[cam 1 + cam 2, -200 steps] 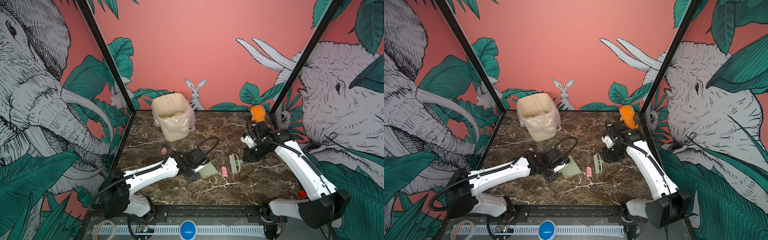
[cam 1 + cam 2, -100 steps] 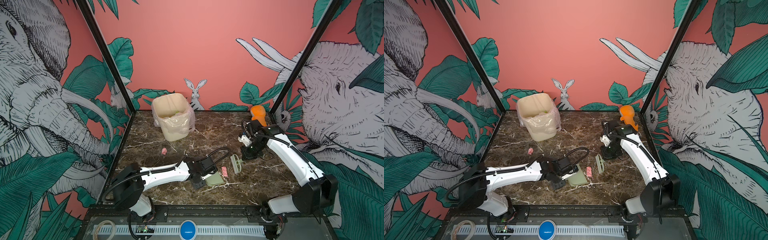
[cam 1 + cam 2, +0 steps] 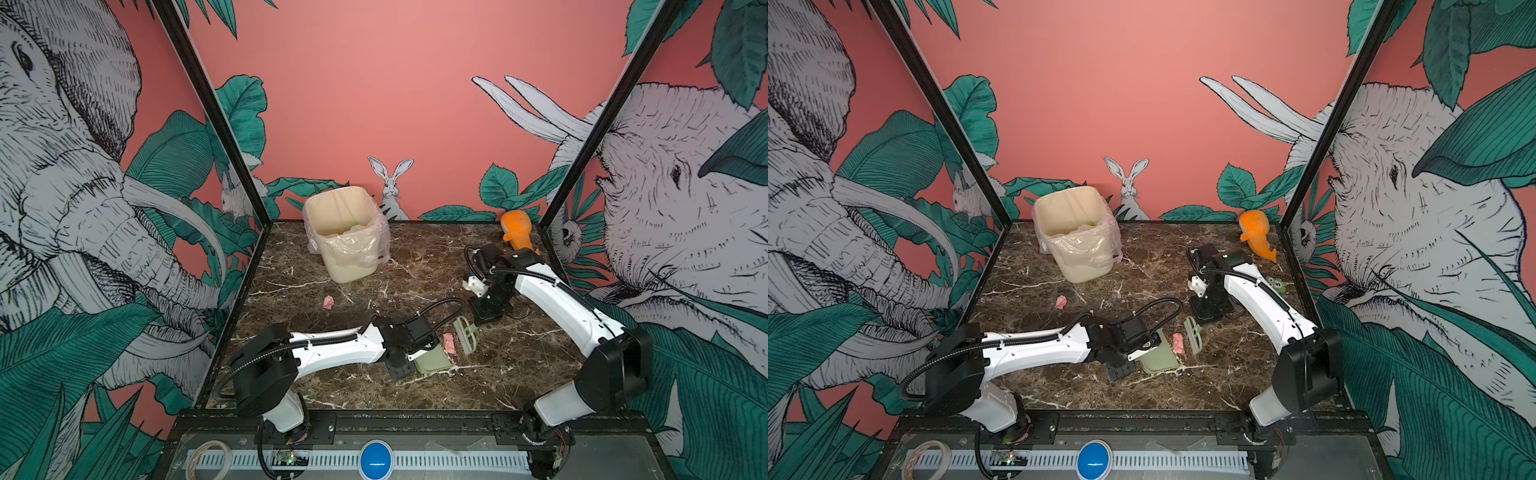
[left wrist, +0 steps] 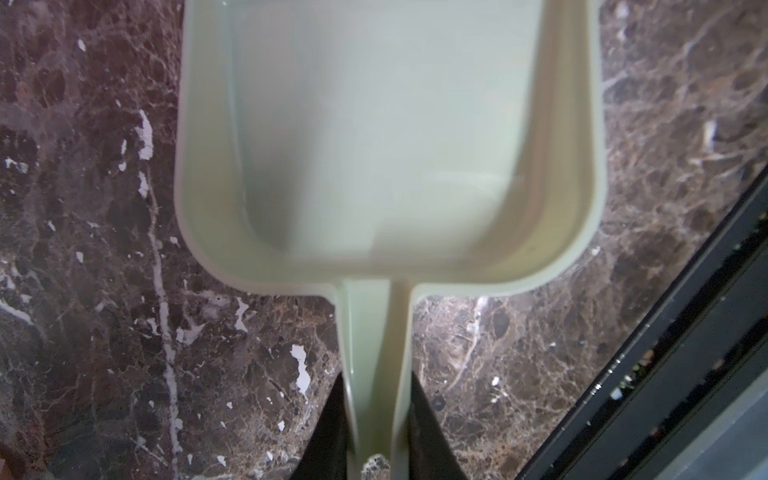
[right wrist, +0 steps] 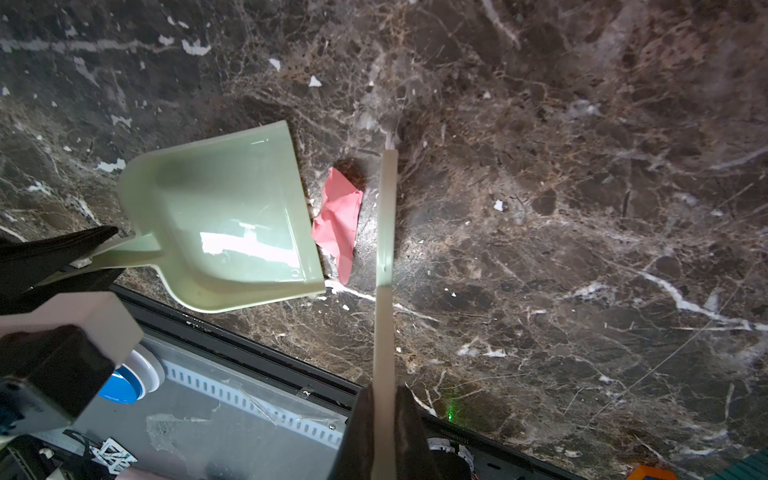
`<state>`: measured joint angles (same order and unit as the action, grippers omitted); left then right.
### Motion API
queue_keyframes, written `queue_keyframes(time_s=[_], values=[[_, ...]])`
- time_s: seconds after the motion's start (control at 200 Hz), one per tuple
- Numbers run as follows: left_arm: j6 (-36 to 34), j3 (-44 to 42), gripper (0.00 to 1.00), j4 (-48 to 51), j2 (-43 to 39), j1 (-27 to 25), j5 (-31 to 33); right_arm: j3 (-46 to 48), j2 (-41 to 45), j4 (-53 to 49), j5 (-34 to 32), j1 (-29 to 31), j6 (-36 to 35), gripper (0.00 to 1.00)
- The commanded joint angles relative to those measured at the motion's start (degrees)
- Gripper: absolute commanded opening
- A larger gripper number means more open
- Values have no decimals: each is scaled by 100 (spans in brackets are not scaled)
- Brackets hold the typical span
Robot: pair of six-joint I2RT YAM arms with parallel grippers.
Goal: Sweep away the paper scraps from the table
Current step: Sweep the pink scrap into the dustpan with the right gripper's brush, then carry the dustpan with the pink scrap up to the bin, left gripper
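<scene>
A pink paper scrap [image 3: 449, 343] [image 3: 1178, 344] [image 5: 338, 216] lies on the table [image 3: 519, 374] between the open mouth of a pale green dustpan [image 3: 434, 360] [image 3: 1158, 357] [image 5: 224, 216] and a pale brush [image 3: 465, 338] [image 3: 1194, 336] [image 5: 384, 232]. My left gripper [image 4: 376, 419] is shut on the dustpan's handle; the pan [image 4: 374, 124] is empty. My right gripper [image 5: 384, 415] is shut on the brush's handle, with the brush head just to the right of the scrap. A second pink scrap [image 3: 328, 302] [image 3: 1061, 302] lies further back to the left, in front of the bin.
A cream bin [image 3: 345, 237] [image 3: 1075, 241] lined with clear plastic stands at the back left, with something green inside. An orange carrot toy [image 3: 515, 232] [image 3: 1256, 235] lies at the back right corner. A small green toy [image 3: 1277, 284] sits beside the right arm. The black frame [image 5: 249, 353] edges the table's front.
My left arm has carried the dustpan to the right and towards the front, up to the pink scrap. The right arm has shifted a little with the brush; the scrap has stayed put.
</scene>
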<state>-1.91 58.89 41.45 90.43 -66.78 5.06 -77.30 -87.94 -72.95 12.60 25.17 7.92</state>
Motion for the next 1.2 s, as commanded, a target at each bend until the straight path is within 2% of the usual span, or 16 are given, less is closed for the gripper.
queue_keyframes(time_s=[0.0,0.12,0.4,0.55,0.805,1.045,1.196], values=[[80,19,2,-67,3,-54,25,-125,-77,25,22,206,151,0],[97,-40,1,-115,6,-54,64,-202,-127,114,169,520,325,0],[152,-270,1,-303,-79,-54,142,-488,76,400,1065,1148,726,0],[182,-362,1,-418,-171,-54,178,-530,267,183,787,1139,682,0],[226,-631,1,-767,-473,-51,318,-624,654,-349,297,707,441,0],[246,-952,1,-1226,-930,-54,482,-942,1029,-712,234,52,172,0],[252,-966,1,-1280,-1277,-54,694,-831,1210,-672,348,-275,71,0]])
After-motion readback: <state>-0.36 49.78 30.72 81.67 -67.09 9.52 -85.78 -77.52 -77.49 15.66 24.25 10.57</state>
